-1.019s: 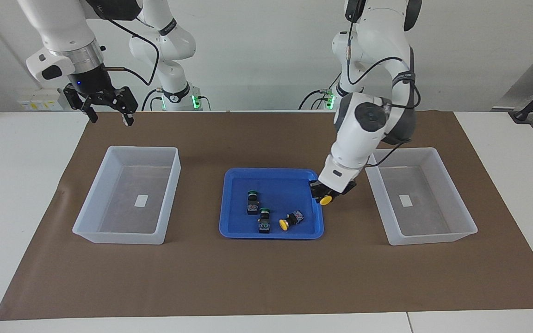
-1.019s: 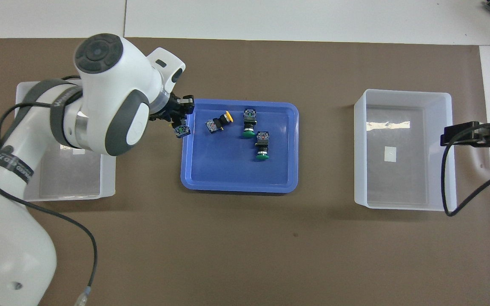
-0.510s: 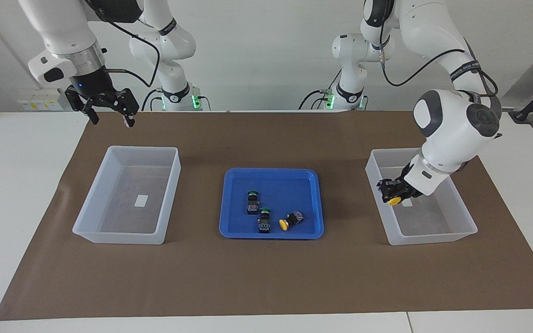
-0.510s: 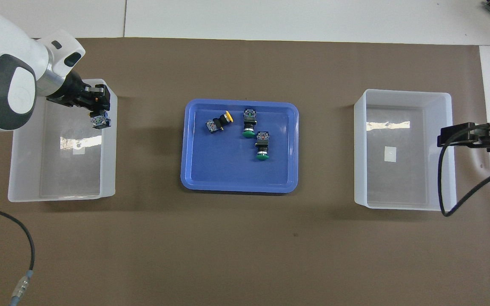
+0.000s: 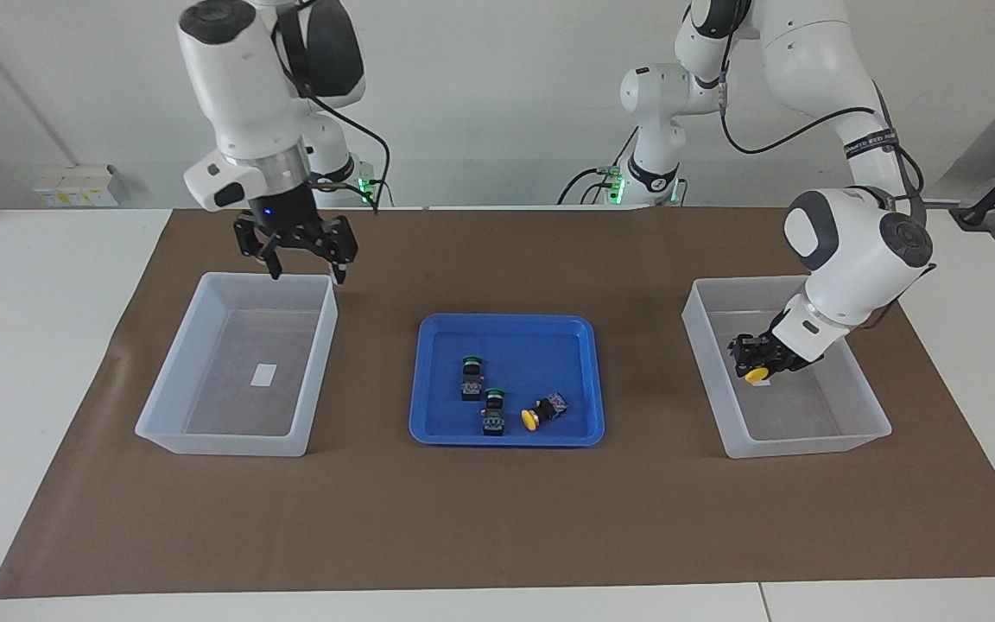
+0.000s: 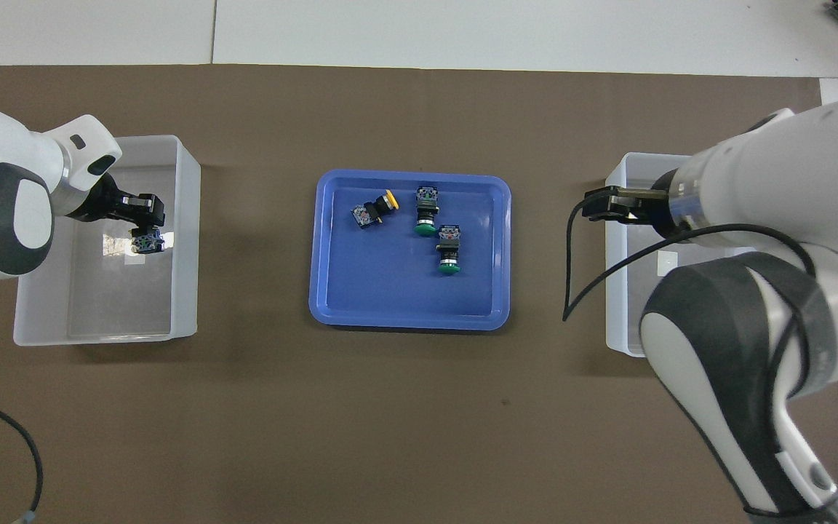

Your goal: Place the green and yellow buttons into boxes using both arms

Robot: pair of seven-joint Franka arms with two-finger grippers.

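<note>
My left gripper [image 5: 755, 361] is shut on a yellow button [image 5: 755, 376] and holds it low inside the box [image 5: 795, 447] at the left arm's end. In the overhead view this gripper [image 6: 144, 227] shows the button's blue-black body [image 6: 147, 241] over that box [image 6: 186, 291]. My right gripper [image 5: 307, 263] is open and empty, over the tray-side rim of the other box [image 5: 230, 445]. It also shows in the overhead view [image 6: 601, 206] by the box's corner [image 6: 617, 291]. Two green buttons [image 5: 471, 377] [image 5: 493, 411] and a yellow button [image 5: 542, 412] lie in the blue tray [image 5: 506, 333].
The blue tray [image 6: 410, 306] sits mid-table between the two boxes on a brown mat [image 5: 497, 518]. In the overhead view the right arm's big white links [image 6: 753, 291] cover much of the box at its end.
My left gripper has carried the yellow button farther in over its box. My right arm has swung in from the table's end to the rim of its box, toward the tray.
</note>
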